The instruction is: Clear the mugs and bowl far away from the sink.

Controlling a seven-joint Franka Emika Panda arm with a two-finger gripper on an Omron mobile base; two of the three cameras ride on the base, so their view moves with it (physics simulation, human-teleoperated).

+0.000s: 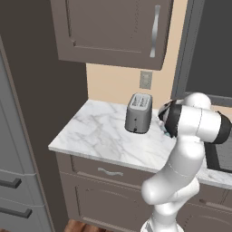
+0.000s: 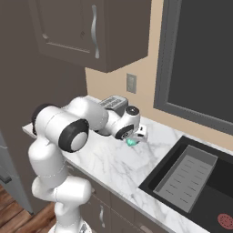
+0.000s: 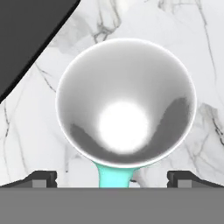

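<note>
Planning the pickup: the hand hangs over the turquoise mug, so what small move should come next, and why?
Probably lower straight down: the turquoise mug sits centred under the gripper, whose open fingers stand wide on either side, above the marble counter.

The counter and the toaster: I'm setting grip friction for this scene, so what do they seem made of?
The counter looks like polished marble: white with grey veins, though it could be a laminate print. The toaster looks like brushed metal: even grey sides, a paler slotted top.

Glossy pale-lined turquoise mug [image 3: 126,105] on polished veined marble counter [image 3: 205,52]
</note>
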